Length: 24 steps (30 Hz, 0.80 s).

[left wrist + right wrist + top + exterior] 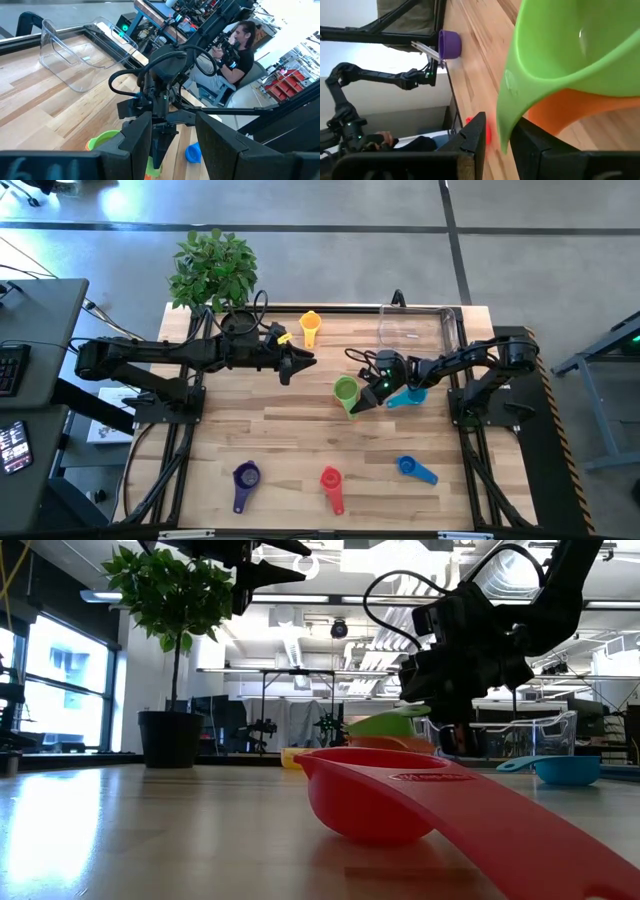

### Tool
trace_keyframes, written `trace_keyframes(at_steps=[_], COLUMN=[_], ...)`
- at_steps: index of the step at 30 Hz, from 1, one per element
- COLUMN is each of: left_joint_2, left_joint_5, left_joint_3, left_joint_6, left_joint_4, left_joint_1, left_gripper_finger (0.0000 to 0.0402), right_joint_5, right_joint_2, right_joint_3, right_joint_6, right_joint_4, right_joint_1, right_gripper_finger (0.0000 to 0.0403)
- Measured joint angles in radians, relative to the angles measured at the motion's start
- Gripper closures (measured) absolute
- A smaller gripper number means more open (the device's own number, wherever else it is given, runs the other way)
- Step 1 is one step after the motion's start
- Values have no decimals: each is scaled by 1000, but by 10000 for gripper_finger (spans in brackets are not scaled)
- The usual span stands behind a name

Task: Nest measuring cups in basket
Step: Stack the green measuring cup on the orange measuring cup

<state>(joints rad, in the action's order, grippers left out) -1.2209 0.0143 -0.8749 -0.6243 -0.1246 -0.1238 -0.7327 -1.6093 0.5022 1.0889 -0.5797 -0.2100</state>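
Observation:
My right gripper (358,402) is shut on the green measuring cup (345,389) near the table's middle. The cup's bowl sits over an orange cup (560,107). The light blue cup (405,396) lies just right of them. The yellow cup (310,328) lies near the far edge, left of the clear basket (420,330). Purple (245,478), red (332,480) and blue (410,468) cups lie along the near edge. My left gripper (305,362) hovers open, high above the table, left of the green cup. My right gripper pinches the green cup's flat handle (506,131) between its two fingers (476,135). It comes slanting down from the table's right. The cup is tilted, and its bowl (385,725) is over the orange cup (392,744). Whether it rests inside the orange cup, I cannot tell.
A potted plant (213,268) stands at the far left corner. The basket stands at the far right corner, with bare wood between it and the cups. In the low view the red cup (370,795) fills the foreground. A seated person (240,45) is beyond the table's right side.

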Motion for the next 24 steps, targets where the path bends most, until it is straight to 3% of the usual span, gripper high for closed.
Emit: trace_keyframes(at_steps=[13,24], left_joint_2=[0,0], left_joint_5=[4,7], left_joint_3=[0,1], left_joint_6=[-1,19], left_joint_4=[0,4], left_joint_1=[0,0], left_gripper_finger=[259,259], right_joint_5=[-1,77], right_joint_2=[19,104], right_joint_3=[0,-1], right_joint_6=[130,154], right_joint_4=[19,201], right_joint_1=[8,17], right_gripper_finger=[329,329])
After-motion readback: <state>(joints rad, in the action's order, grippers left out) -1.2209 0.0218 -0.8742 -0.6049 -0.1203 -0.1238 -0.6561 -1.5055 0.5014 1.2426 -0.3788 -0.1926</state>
